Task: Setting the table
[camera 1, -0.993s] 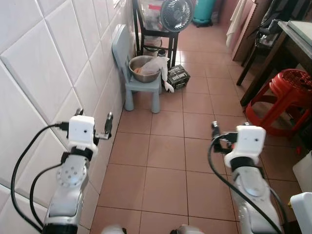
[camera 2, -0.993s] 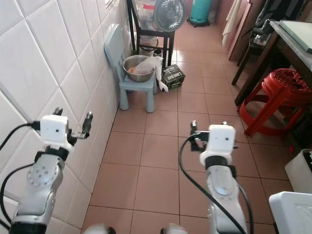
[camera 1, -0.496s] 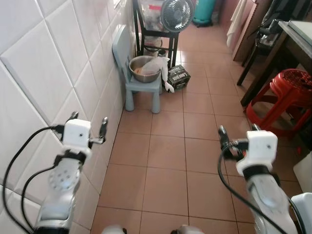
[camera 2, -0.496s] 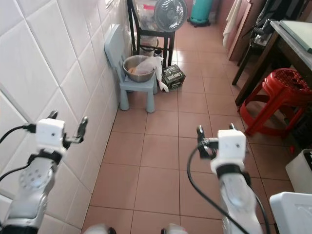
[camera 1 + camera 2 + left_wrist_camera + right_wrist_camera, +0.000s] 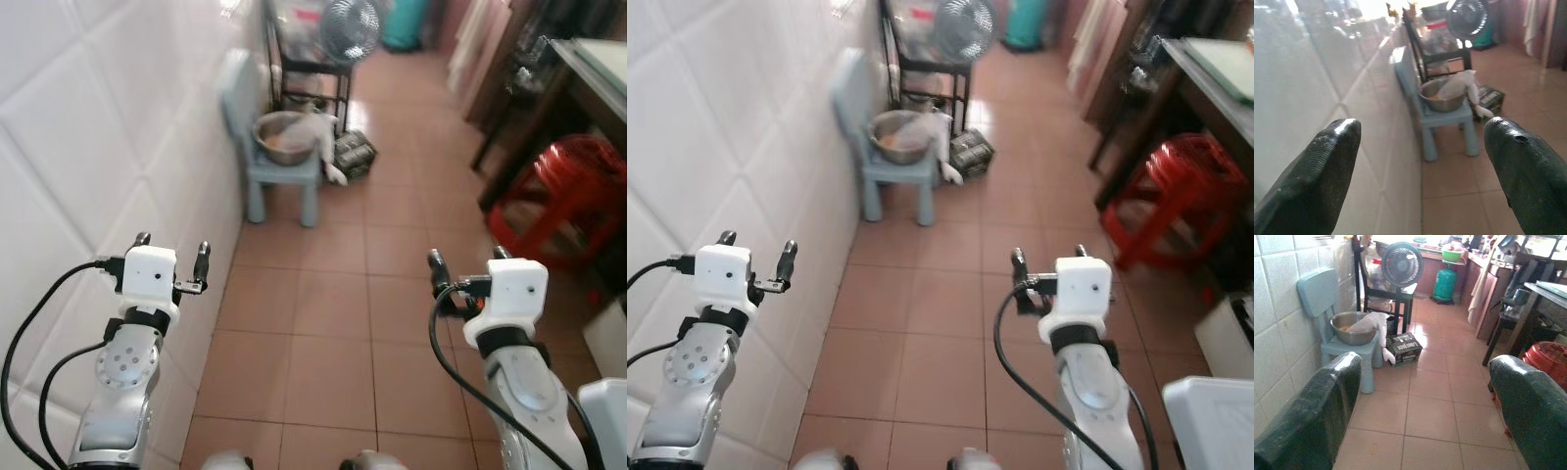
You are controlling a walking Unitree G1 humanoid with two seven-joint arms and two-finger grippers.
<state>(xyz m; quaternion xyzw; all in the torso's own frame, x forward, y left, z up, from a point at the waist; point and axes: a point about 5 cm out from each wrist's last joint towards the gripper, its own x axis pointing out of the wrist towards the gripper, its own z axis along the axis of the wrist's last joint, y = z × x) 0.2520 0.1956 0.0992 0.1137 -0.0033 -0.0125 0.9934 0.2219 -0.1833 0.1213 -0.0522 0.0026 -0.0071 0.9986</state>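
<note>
Walking with left pincer and right pincer both wide and empty; I'm judging the metal bowl stiff, slippery, best gripped at its rim.

One blue chair, one metal bowl, one fan, seemingly two red stools

Glossy white wall tiles are catching light — the terracotta floor tiles are showing a duller sheen. A shiny metal bowl is sitting on a smooth, probably plastic, blue chair; the red stool is looking like moulded plastic.
</note>
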